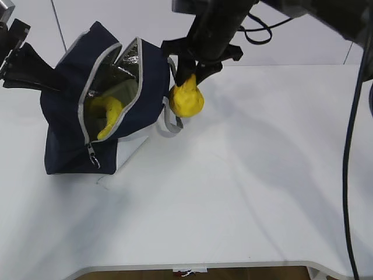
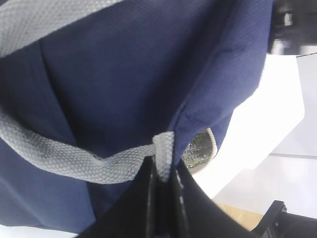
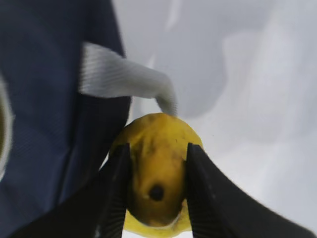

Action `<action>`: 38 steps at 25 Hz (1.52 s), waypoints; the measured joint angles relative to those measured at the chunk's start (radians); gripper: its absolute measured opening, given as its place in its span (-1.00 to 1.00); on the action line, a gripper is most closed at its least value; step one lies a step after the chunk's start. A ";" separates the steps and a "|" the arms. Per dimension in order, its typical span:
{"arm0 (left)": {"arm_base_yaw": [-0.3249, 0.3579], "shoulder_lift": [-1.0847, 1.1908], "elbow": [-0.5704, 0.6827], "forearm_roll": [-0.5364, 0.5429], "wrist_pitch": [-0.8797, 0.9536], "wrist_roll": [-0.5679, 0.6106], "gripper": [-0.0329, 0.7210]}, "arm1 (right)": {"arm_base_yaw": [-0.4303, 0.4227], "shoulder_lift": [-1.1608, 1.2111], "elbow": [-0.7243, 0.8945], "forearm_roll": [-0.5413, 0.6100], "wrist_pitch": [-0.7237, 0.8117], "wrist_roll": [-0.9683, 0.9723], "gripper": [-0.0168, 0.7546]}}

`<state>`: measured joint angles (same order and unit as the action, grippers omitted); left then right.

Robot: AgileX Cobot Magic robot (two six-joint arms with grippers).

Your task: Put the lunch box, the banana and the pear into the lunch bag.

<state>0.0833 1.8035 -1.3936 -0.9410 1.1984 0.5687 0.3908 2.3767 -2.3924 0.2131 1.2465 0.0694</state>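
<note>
The navy lunch bag (image 1: pixel 70 116) stands tilted on the table with its zipper open and the foil lining showing. The yellow banana (image 1: pixel 109 114) lies inside it. My left gripper (image 1: pixel 55 86) is at the bag's left side, shut on its grey handle (image 2: pixel 163 148). My right gripper (image 1: pixel 190 76) is shut on the yellow pear (image 1: pixel 186 99) and holds it by the neck just right of the bag's opening, above the table. In the right wrist view the pear (image 3: pixel 156 153) sits between the fingers (image 3: pixel 119 168), beside the bag (image 3: pixel 44 74). The lunch box is partly in view inside the bag.
The bag's other grey handle (image 1: pixel 170 125) hangs at its right side under the pear. The zipper ring pull (image 1: pixel 93 154) hangs at the bag's front. A black cable (image 1: pixel 348 151) hangs at the right. The white table (image 1: pixel 245 192) has its front edge at the bottom.
</note>
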 joint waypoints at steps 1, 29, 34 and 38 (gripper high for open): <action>0.000 0.000 0.000 0.000 0.000 0.000 -0.89 | 0.000 -0.013 -0.006 0.005 0.003 0.000 -0.25; 0.000 0.000 0.000 -0.094 0.003 -0.002 -0.89 | 0.002 0.023 -0.085 0.419 -0.230 -0.145 -0.24; 0.000 0.000 0.000 -0.111 0.003 -0.002 -0.89 | 0.006 0.045 -0.085 0.461 -0.242 -0.171 -0.03; 0.000 0.000 0.000 -0.116 0.003 -0.002 -0.89 | 0.002 0.045 -0.091 0.466 -0.214 -0.176 0.36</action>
<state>0.0833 1.8035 -1.3936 -1.0567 1.2016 0.5669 0.3923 2.4221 -2.4832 0.6794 1.0329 -0.1061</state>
